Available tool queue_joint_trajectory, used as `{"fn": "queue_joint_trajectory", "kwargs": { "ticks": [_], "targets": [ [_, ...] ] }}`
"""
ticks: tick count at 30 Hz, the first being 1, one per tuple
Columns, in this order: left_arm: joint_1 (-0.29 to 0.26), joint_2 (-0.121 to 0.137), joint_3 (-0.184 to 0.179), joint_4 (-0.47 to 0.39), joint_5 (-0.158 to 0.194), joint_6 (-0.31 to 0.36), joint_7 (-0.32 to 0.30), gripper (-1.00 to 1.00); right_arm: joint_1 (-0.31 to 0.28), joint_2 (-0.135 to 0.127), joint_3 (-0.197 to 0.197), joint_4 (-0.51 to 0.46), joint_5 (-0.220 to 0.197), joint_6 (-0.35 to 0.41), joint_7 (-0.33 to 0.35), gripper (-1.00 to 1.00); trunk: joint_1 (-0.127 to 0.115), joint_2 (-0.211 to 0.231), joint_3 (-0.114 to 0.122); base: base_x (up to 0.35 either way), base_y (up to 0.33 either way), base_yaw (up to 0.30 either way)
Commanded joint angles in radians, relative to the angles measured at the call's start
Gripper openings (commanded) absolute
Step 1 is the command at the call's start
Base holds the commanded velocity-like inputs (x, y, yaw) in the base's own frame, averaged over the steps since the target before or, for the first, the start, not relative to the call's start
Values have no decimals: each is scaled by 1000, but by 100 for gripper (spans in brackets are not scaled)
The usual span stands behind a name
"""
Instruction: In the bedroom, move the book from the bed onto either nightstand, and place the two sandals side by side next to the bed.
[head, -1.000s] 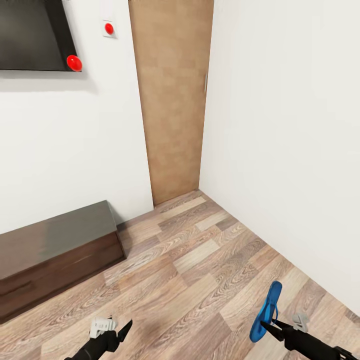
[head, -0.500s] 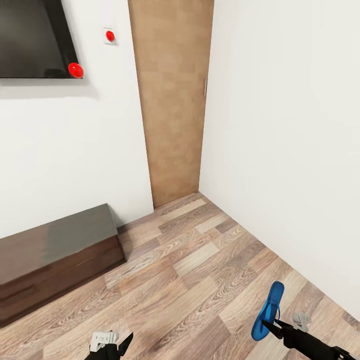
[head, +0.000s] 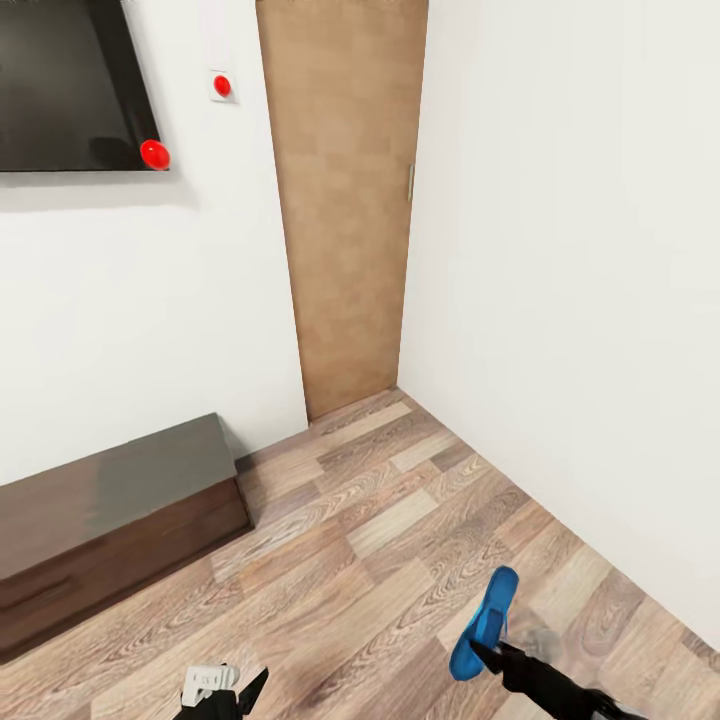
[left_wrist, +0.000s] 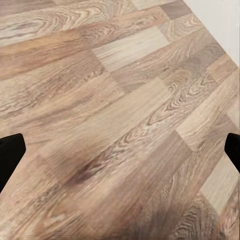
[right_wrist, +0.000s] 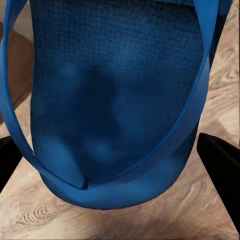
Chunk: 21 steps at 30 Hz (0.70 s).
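My right gripper (head: 487, 655) is shut on one bright blue sandal (head: 483, 618), held on edge low over the wood floor near the right wall. In the right wrist view the sandal's sole and strap (right_wrist: 115, 100) sit between the black fingertips (right_wrist: 220, 160). My left gripper (head: 240, 692) hangs at the lower left, open. In the left wrist view its fingertips (left_wrist: 10, 155) stand wide apart over bare floor planks (left_wrist: 125, 125). The book, the bed and the nightstand are out of view.
A long low dark brown dresser (head: 110, 500) stands against the left wall under a wall-mounted black screen (head: 70, 85). A closed brown door (head: 345, 200) fills the corner. The white wall (head: 580, 300) runs close along the right.
The right gripper has carried the sandal leftward, away from the right wall. The head view has tilted up a little, so the left gripper sits lower in the picture.
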Motion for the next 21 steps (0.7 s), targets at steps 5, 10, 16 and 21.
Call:
{"fn": "queue_joint_trajectory", "kwargs": {
  "ticks": [5,10,16,21],
  "targets": [
    [-1,-1,0,32,6,0,-4,100,-2,9,4,4,-9,3,-74,-100,-19,35,15,0,0,0],
    [-1,-1,-1,35,6,1,-4,100,-2,10,8,3,-7,24,-98,-100,-39,70,31,0,0,0],
    [-1,-1,1,36,6,2,-4,100,-2,10,8,2,-7,50,-99,-100,-62,112,49,0,0,0],
    [-1,-1,0,62,5,2,-5,100,-2,10,7,2,-9,53,-99,-100,-81,147,65,0,0,0]
  ]
}}
